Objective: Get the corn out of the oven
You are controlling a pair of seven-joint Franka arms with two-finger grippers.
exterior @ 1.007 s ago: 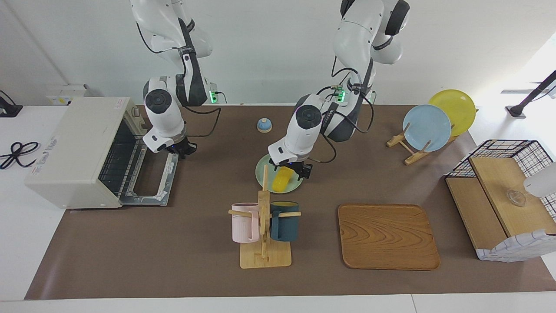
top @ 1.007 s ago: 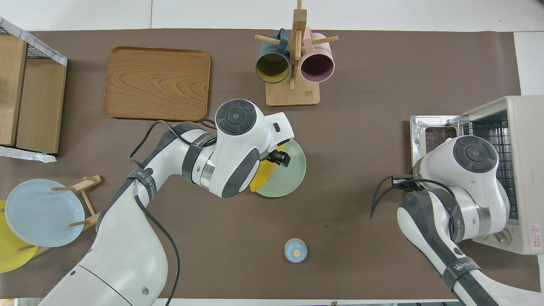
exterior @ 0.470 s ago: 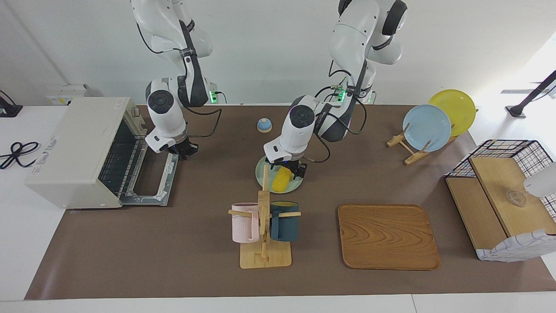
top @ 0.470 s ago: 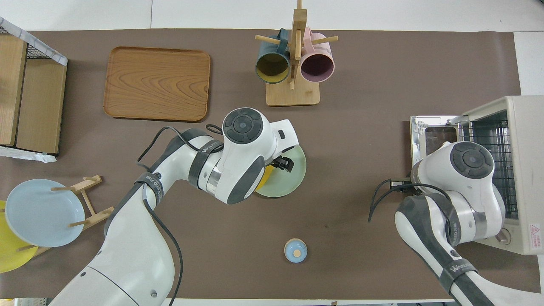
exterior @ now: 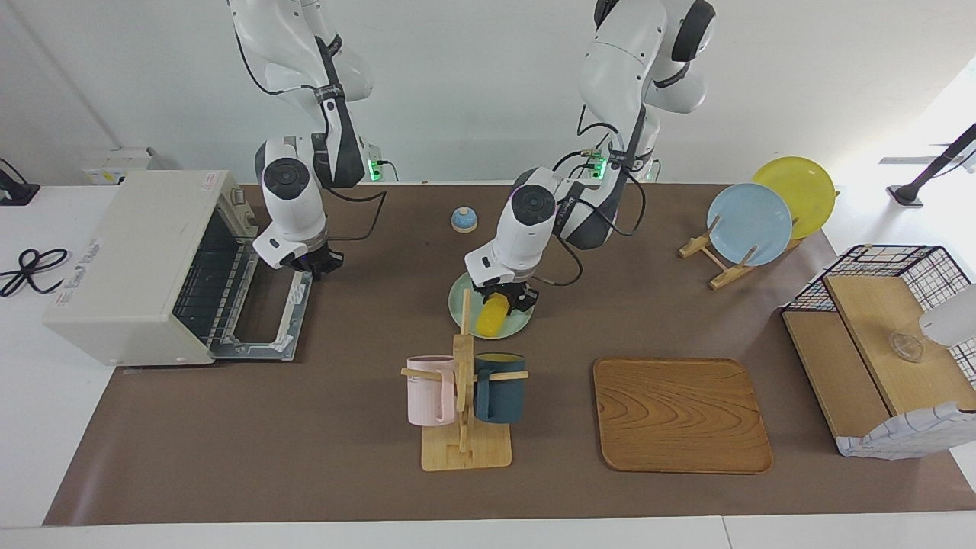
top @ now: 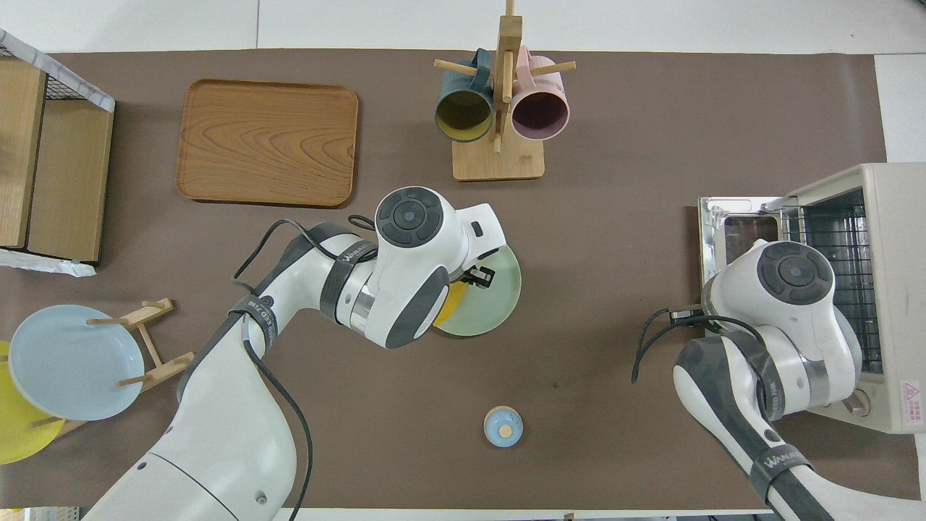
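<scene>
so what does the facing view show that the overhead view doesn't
Only the facing view shows the left hand down on the corn, the right hand over the oven's open door, and the arms' upper links against the wall. The overhead view shows further into the blue mug and pink mug; there the left arm hides most of the corn. Both show the oven open, the corn on the green plate, the wooden tray and the plate rack.
</scene>
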